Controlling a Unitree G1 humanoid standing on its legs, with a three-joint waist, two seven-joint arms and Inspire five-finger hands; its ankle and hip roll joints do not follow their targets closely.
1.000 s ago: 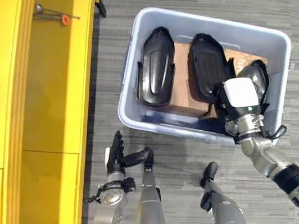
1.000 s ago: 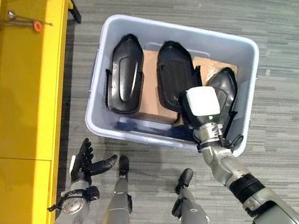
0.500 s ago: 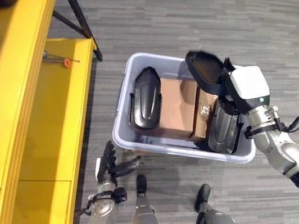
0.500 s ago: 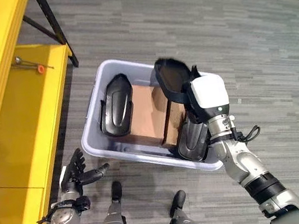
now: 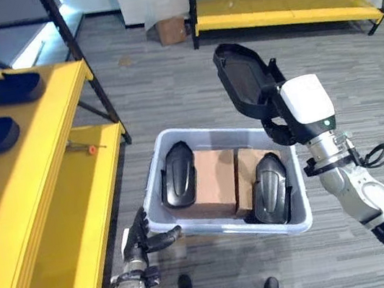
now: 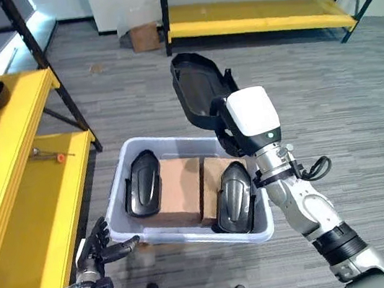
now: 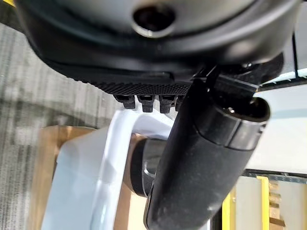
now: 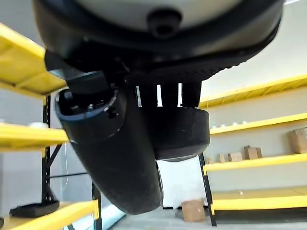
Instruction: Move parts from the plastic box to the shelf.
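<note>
Low at the bottom left of the eye views my left hand (image 5: 143, 241) idles with fingers loosely spread, holding nothing, just beside the near left corner of the pale grey plastic box (image 5: 154, 170). To its left stands the yellow metal shelf (image 5: 50, 174), where I count three dark parts (image 5: 4, 89) on the upper level at the left edge and one small red-tipped tool (image 5: 84, 148) lying on the lower level. Moving right, the box holds two black moulded shell parts (image 5: 179, 176), one at each end, with two brown cardboard blocks (image 5: 216, 182) between them. Right of centre, my right hand (image 5: 275, 112) has its fingers clamped on a third black shell part (image 5: 242, 85), held high above the box. A second ago that hand was down inside the box among three parts; now the part is lifted clear, so I judge the pick done and the carry leftward to the shelf still ahead. Further yellow racking (image 5: 287, 8) crosses the top right.
</note>
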